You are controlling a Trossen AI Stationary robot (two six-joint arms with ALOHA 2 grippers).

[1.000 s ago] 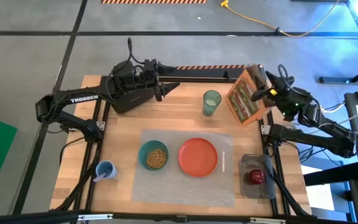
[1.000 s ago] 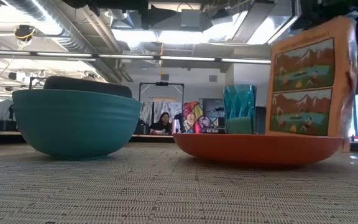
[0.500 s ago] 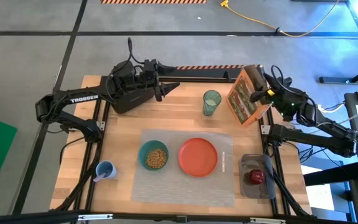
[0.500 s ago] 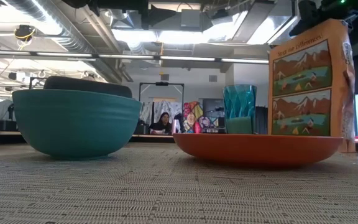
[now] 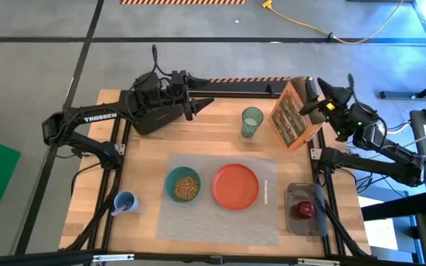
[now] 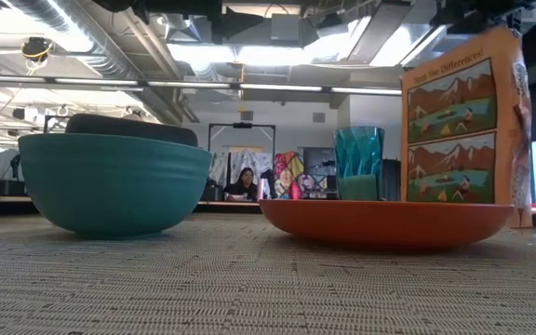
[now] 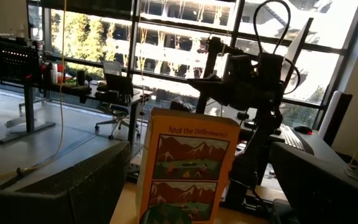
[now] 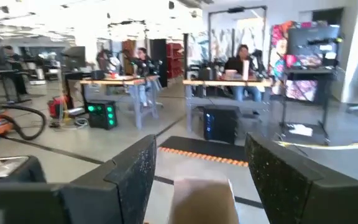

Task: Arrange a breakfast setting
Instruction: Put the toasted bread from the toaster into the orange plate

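Observation:
On the grey placemat [image 5: 220, 222] stand the teal bowl [image 5: 183, 185], with cereal in it, and the orange-red plate [image 5: 236, 185]. A slim pale utensil [image 5: 266, 193] lies at the mat's right edge. The green glass [image 5: 251, 122] stands behind the mat. The red apple [image 5: 303, 210] rests on a dark tray at the right. The orange cereal box [image 5: 291, 117] stands upright on its base at the far right. My right gripper [image 5: 310, 103] is open at the box's top [image 8: 204, 198], with a finger on either side and a gap on each. My left gripper [image 5: 202, 103] waits open over the back of the table.
A blue cup [image 5: 124, 202] stands near the left edge. A black bulky object [image 5: 150, 120] lies under my left arm. In the low view the bowl [image 6: 114, 181] and plate [image 6: 384, 221] block most of the table. People sit at desks in the room beyond.
The cereal box has gone from leaning to standing upright on the table. My right gripper has tipped upward and risen a little. The gap between its fingers looks unchanged.

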